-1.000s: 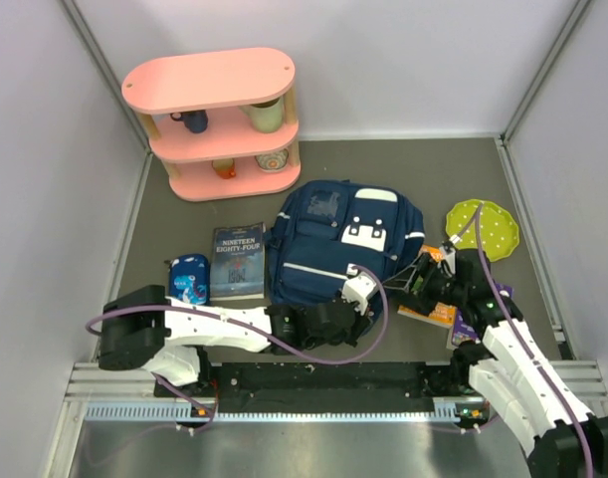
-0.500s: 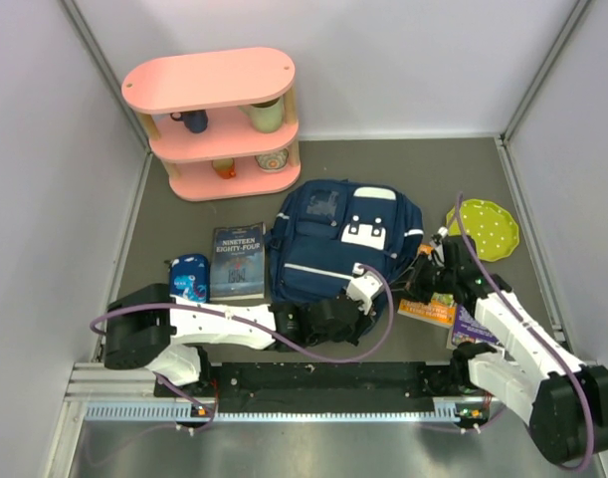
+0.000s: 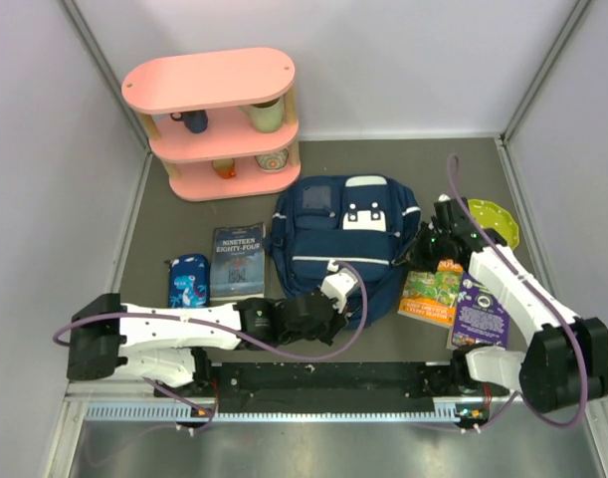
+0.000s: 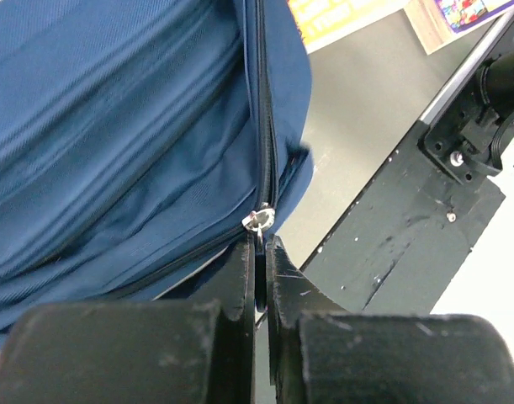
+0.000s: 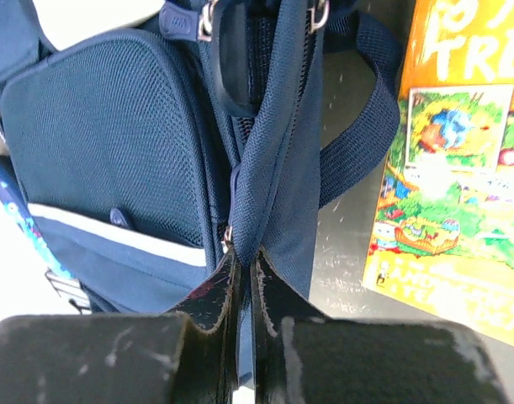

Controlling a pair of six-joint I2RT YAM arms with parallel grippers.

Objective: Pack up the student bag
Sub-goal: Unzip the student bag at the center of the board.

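The student bag (image 3: 323, 244) lies flat in the middle of the table, navy with white patches. My left gripper (image 3: 335, 299) is at the middle of its near edge. In the left wrist view this gripper (image 4: 261, 242) is shut on the silver zipper pull (image 4: 258, 219), at the end of a closed zipper line on the bag (image 4: 113, 126). My right gripper (image 3: 420, 254) is at the bag's right side. In the right wrist view it (image 5: 244, 257) is shut on a fold of navy fabric (image 5: 273, 151) beside the mesh side pocket (image 5: 113, 135).
A pink shelf (image 3: 219, 119) with cups stands at the back left. A dark novel (image 3: 239, 261) and a blue pencil case (image 3: 187, 280) lie left of the bag. An orange picture book (image 3: 430, 294), a purple book (image 3: 480, 311) and a green plate (image 3: 495, 221) lie to its right.
My right arm swung from the books up to the bag's right side and shut on its fabric. The bag turned slightly, and my left gripper drew back slightly left with the zipper pull.
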